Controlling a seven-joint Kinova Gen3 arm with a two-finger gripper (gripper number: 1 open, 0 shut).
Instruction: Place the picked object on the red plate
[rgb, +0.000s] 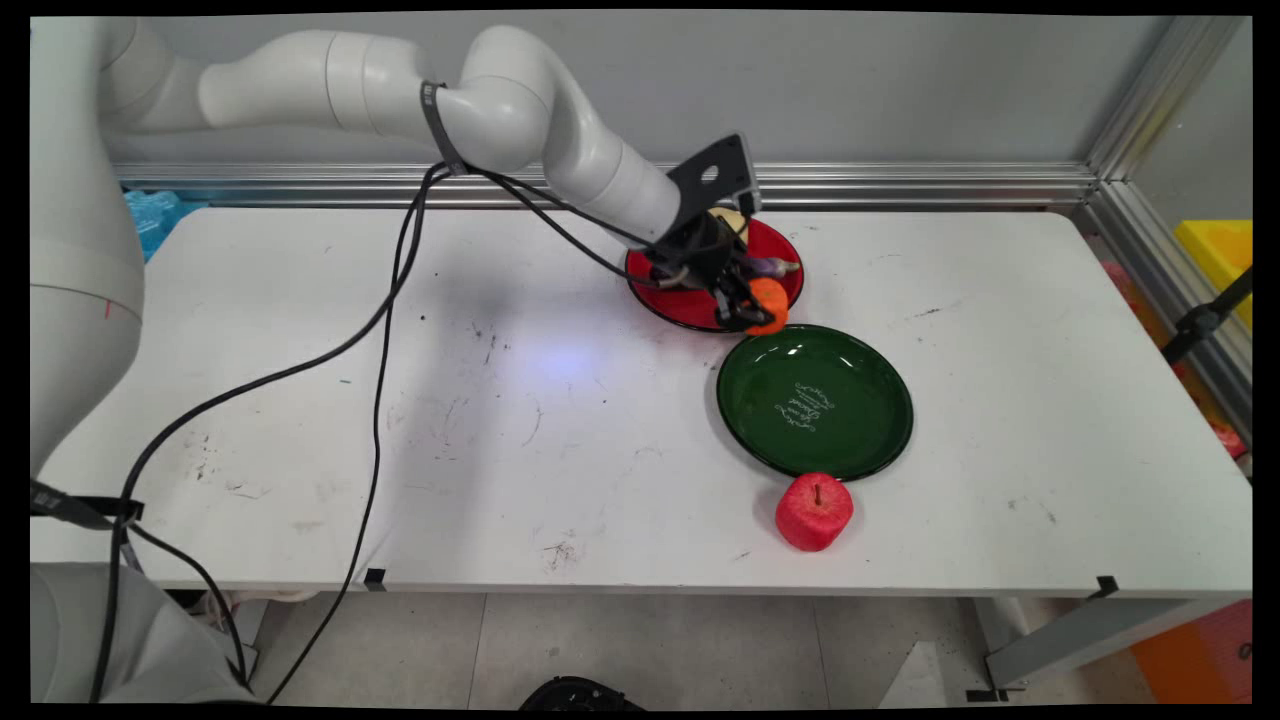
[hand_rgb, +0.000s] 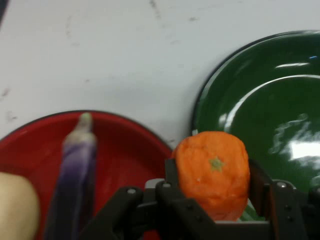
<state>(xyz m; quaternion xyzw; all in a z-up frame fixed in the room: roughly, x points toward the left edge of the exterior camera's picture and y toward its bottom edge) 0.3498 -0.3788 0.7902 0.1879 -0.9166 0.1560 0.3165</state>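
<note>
Orange and rough on its surface, a toy fruit (hand_rgb: 214, 172) with a small green star mark on top sits between the two black fingers (hand_rgb: 172, 172) of the claw (rgb: 757, 305), which is clenched on it from both sides. In the main view the claw with the orange fruit is over the near edge of the red plate (rgb: 680, 300), at the place where this plate comes close to the green plate (rgb: 815, 400). The red plate stands at the far middle of the white worktop (rgb: 500, 420), and the green plate lies just beside it, at about 5 o'clock from it; I cannot tell if the two rims touch. In the hand view a purple eggplant toy (hand_rgb: 75, 170) with a pale green tip lies on the red plate, and a cream-coloured thing (hand_rgb: 17, 207) is seen partly at the edge next to it. A red apple toy (rgb: 814, 511) stands on the worktop at 6 o'clock from the green plate, very near to its rim. The green plate has pale writing in its middle, and black cables (rgb: 385, 330) hang from the arm down across the worktop.
</note>
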